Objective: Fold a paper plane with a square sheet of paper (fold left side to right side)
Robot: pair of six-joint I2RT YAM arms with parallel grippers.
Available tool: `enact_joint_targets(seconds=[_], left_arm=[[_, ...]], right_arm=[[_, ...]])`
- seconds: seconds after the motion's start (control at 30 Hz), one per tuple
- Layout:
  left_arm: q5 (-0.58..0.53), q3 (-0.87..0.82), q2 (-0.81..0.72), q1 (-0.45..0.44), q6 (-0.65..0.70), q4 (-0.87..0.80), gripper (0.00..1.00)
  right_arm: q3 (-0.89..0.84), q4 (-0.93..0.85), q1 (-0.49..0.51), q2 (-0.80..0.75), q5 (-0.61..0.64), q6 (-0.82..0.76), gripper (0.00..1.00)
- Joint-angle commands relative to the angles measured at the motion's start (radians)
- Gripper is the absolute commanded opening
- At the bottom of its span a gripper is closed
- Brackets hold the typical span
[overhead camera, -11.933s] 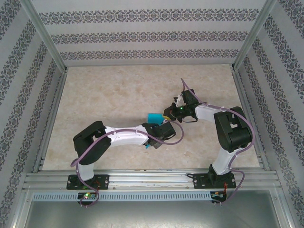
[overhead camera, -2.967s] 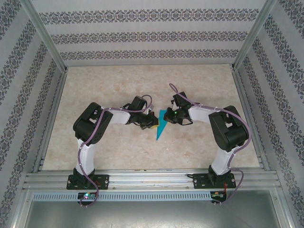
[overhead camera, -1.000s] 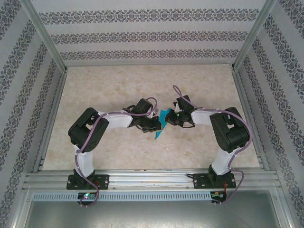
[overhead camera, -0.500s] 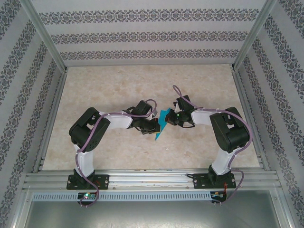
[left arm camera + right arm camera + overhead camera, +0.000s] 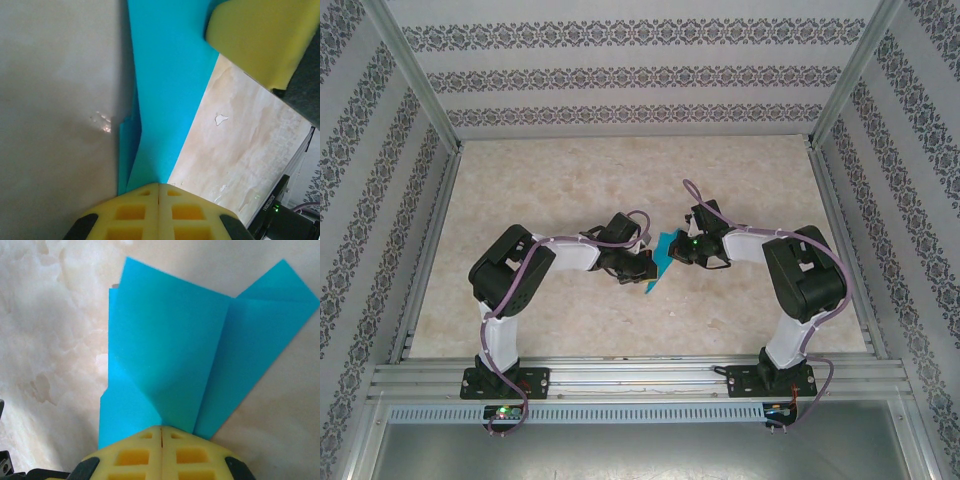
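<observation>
**Operator:** State the position of the paper plane (image 5: 657,272).

**Technician:** It is near the middle of the table (image 5: 570,180), between the two arms. The overhead view shows a narrow turquoise dart. Its pointed end is toward the near edge and its wider end toward the far side.

**Operator:** Condition of the left gripper (image 5: 644,262)?

**Technician:** Closed. In the left wrist view its yellow fingers (image 5: 140,202) meet with no gap. The paper runs straight into the seam between them, so this gripper is clamped on the paper plane.

**Operator:** Condition of the right gripper (image 5: 678,250)?

**Technician:** Closed likewise. In the right wrist view its fingers (image 5: 185,440) meet at the tips, and the folded layers enter between them. It is also clamped on the paper plane. One yellow pad (image 5: 255,35) of this gripper appears at the upper right of the left wrist view, over the far end of the paper.

**Operator:** Form of the paper?

**Technician:** The right wrist view shows a broad centre panel with a diagonal crease. One flap spreads to the right at an angle.

**Operator:** Is the paper resting on the table?

**Technician:** Cannot be determined.
</observation>
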Motion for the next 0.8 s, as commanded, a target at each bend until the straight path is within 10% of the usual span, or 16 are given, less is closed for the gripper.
enact_joint_targets(seconds=[0.0,0.77], left_arm=[[-0.050,-0.001,0.049,0.011,-0.019,-0.055,0.01],[-0.096,0.040,0.087,0.006,-0.014,-0.155,0.00]], right_arm=[[0.000,-0.044,-0.008,-0.045,0.005,-0.026,0.00],[-0.133,0.174,0.091,-0.123,0.021,0.028,0.00]])
